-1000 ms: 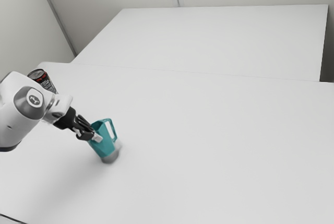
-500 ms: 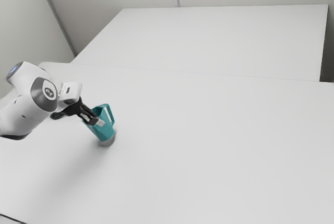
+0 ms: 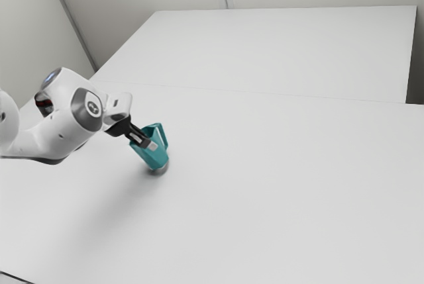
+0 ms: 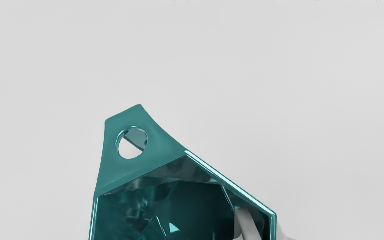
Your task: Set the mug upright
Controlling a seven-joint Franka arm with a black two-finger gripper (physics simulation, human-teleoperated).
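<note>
The table (image 3: 285, 198) is broad and white. The arm (image 3: 63, 132) is stretched over it from the exterior view's left, w/ a dark red thing (image 3: 44, 103) partly hidden behind it. The teal mug (image 3: 154, 155) is seen well in from the table's far edge, toward its side at the exterior view's left, mouth up and base (image 3: 159, 170) down. It looks approx. upright, but a slight lean can't be ruled out, nor can it be told if the base is touching. The handle (image 4: 158, 143) is turned away from the gripped wall. By the gripper (image 3: 149, 144), set at a slant, the mug's wall is pinched, one finger (image 4: 247, 225) inside, the other outside.

Stage is unclear: a mug about to be landed and one just landed, w/ grip not yet eased, are both matched. Either way, release is best left until the whole base is borne flat; if let go on an edge, the mug could prob. rock or tip. B/c only one side is pinched, a twist is easily passed on, so the inner finger should be drawn out along the wall, w/o the rim being hooked.
</note>
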